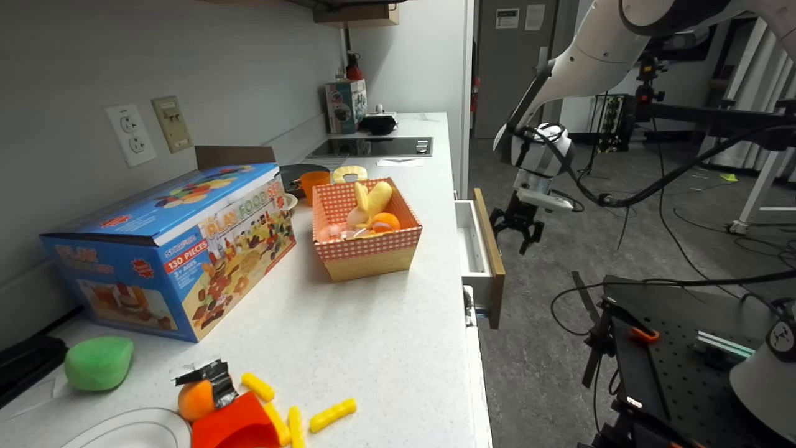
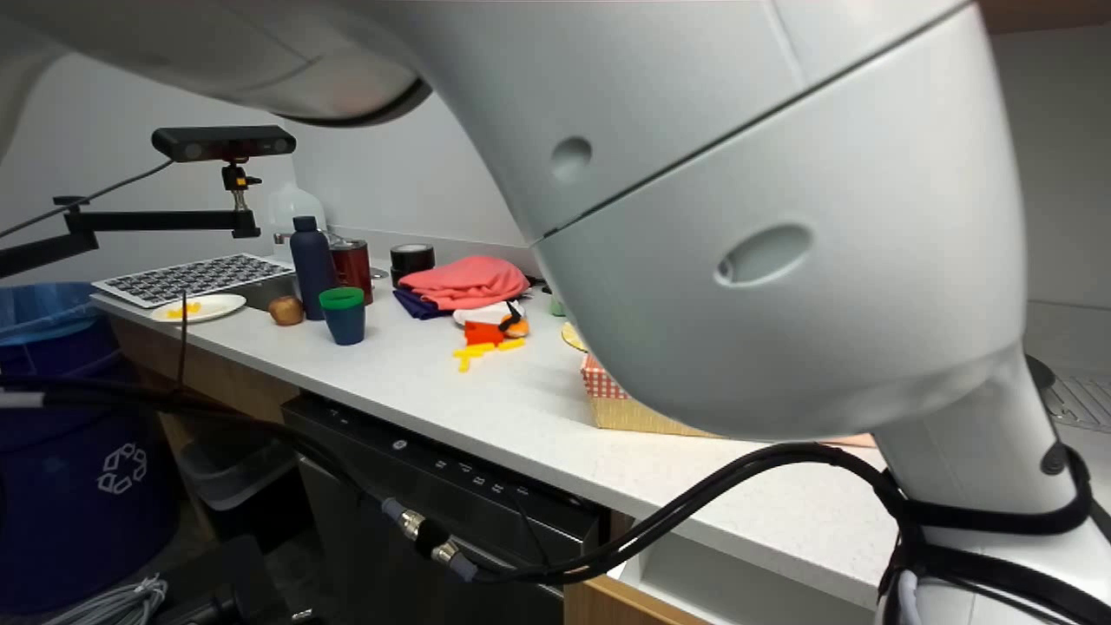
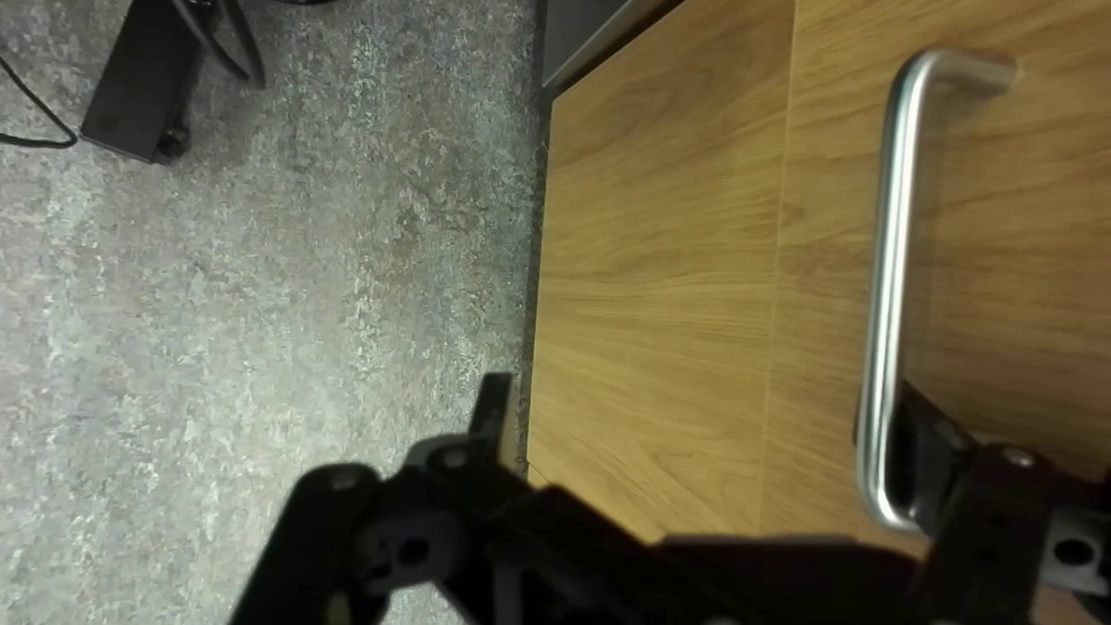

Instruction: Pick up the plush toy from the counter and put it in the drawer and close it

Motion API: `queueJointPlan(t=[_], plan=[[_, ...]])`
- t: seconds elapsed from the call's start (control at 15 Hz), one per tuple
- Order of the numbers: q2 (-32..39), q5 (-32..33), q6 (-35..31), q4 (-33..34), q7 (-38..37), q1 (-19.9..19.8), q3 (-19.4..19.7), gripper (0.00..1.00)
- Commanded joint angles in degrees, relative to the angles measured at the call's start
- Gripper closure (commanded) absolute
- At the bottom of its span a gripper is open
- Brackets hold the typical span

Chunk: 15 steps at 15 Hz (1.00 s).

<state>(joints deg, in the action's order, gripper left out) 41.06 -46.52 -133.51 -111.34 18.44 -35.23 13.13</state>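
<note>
From where I stand, a red-checked basket (image 1: 367, 266) sits on the white counter (image 1: 398, 336). The drawer (image 1: 491, 242) stands open, lower than the basket and out on its floor side. Farther out from the basket than the drawer, the gripper (image 1: 510, 241) hangs just beside the drawer's wooden front, its fingers spread well apart. In the wrist view, one fingertip (image 3: 933, 434) reaches behind an end of the metal handle (image 3: 890, 278); whether it touches the bar I can't tell. As for the plush toy, a pale yellow lump (image 1: 379, 198) inside the basket may be it, but I can't say for certain. An orange round thing (image 1: 385, 222) lies near that lump, in the basket as well. On the wall side of the basket stands a blue box (image 1: 168, 242), and an orange cup (image 1: 314, 185) is just beside the basket. Well apart from the basket, on the same counter, lie some yellow sticks (image 1: 333, 415), a red holder (image 1: 236, 426) and a green lump (image 1: 99, 363). In an exterior view, a dark bottle (image 2: 312, 269) and a pink cloth (image 2: 469, 282) are also well apart from the basket, and the robot's arm (image 2: 781, 260) hides part of it.
</note>
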Motion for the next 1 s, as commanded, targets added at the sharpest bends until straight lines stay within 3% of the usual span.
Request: queueJointPlan(t=[0.0,0.47,0.87,0.93], plan=[[-0.6,1.1,-1.9,2.6,-1.6,-1.6,1.8,0.00],[-3.7,3.6,-3.3,0.2,0.7,-0.3,1.8,0.00],[-6.4,-0.2,1.0,-0.1,8.9,-4.1,-2.4,0.00],[-3.5,1.6,-1.0,-0.4,6.1,-2.1,-1.5,0.00]])
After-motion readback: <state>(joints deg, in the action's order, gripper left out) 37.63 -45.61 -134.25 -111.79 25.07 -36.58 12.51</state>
